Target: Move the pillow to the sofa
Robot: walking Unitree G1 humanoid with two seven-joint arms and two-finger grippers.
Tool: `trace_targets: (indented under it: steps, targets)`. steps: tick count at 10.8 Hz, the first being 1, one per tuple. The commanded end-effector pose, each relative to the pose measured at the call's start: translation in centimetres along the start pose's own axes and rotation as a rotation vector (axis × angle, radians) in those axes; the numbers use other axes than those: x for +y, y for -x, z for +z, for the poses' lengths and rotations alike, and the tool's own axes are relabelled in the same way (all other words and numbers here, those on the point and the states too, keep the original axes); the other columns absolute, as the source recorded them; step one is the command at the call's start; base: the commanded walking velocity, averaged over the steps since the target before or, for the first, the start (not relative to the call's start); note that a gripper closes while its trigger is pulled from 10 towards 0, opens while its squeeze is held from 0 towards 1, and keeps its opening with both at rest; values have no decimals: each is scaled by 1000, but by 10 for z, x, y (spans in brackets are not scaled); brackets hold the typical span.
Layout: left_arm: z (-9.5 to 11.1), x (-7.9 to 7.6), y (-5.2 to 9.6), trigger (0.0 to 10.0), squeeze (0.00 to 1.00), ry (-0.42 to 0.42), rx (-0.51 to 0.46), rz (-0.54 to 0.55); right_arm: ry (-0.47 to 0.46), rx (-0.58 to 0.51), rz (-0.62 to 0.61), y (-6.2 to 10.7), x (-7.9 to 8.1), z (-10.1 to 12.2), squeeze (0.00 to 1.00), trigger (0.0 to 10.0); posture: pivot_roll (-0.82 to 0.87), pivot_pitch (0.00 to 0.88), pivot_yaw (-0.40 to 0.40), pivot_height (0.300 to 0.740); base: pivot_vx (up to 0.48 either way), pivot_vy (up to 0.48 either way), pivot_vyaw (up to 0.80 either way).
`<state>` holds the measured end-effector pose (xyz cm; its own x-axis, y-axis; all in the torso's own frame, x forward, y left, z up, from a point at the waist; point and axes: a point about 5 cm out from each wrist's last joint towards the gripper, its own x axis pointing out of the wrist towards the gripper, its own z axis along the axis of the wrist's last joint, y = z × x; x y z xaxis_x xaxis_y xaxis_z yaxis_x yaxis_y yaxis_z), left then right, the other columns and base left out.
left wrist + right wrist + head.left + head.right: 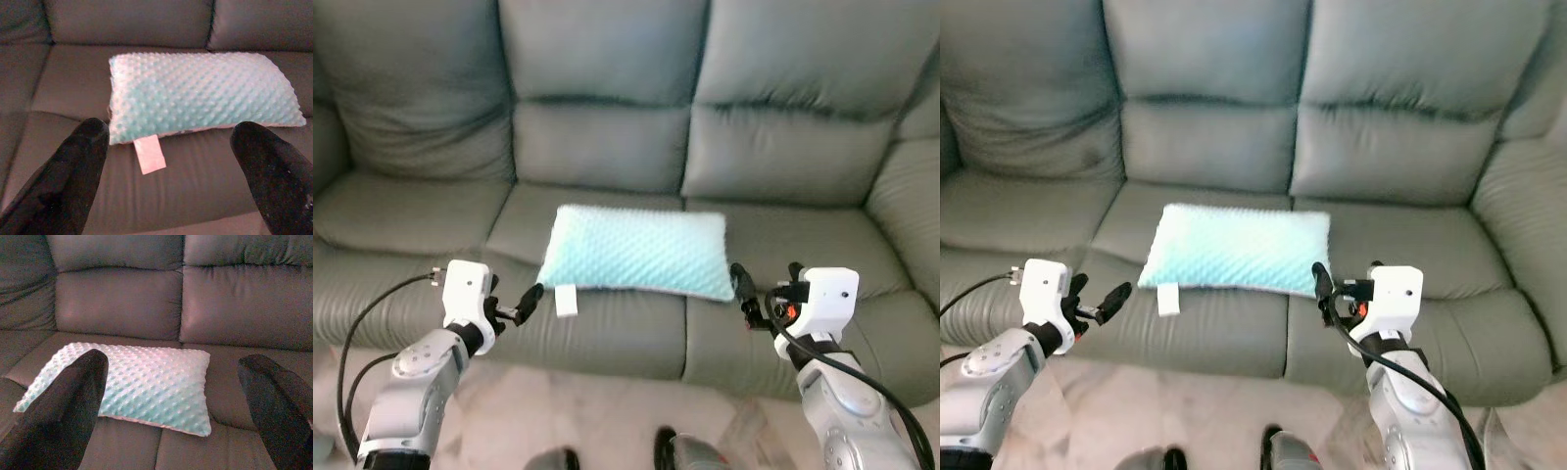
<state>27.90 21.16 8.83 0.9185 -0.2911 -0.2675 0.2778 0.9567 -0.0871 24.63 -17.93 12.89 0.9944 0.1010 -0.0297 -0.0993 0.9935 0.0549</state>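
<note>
Pale aqua and dimpled, the pillow (634, 251) lies flat on the middle seat of the grey leather sofa (607, 147), its white tag (567, 300) hanging toward the front edge. We hold our left gripper (530, 297) just off its near left corner and our right gripper (741, 289) just off its near right corner, both with jaws apart and clamped on nothing. We judge the placing done, so the next move calls only for drawing both arms clear without snagging the fabric. Our head views show both arms flanking the pillow, while the left wrist view shows the tag's crease and the bobbled weave close up.
</note>
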Motion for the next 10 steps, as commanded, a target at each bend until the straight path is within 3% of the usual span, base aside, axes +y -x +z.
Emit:
trace_targets:
  steps: [1, 8, 10]
  targets:
    - [-4, 4, 3, 10000, 0, -11, 20, 18, 0, -4, -1, 0, -1, 1, 0, 10000, -167, 190, 21, 740, 0, 0, 0]
    - [-9, 17, 3, 10000, 0, -66, 43, 124, -1, -2, 2, 2, 0, 1, 0, 10000, -170, 195, 20, 740, 0, 0, 0]
    - [-9, 27, 4, 10000, 0, -76, 38, 209, 6, -11, 18, 1, 1, 3, 0, 10000, -171, 196, 15, 740, 0, 0, 0]
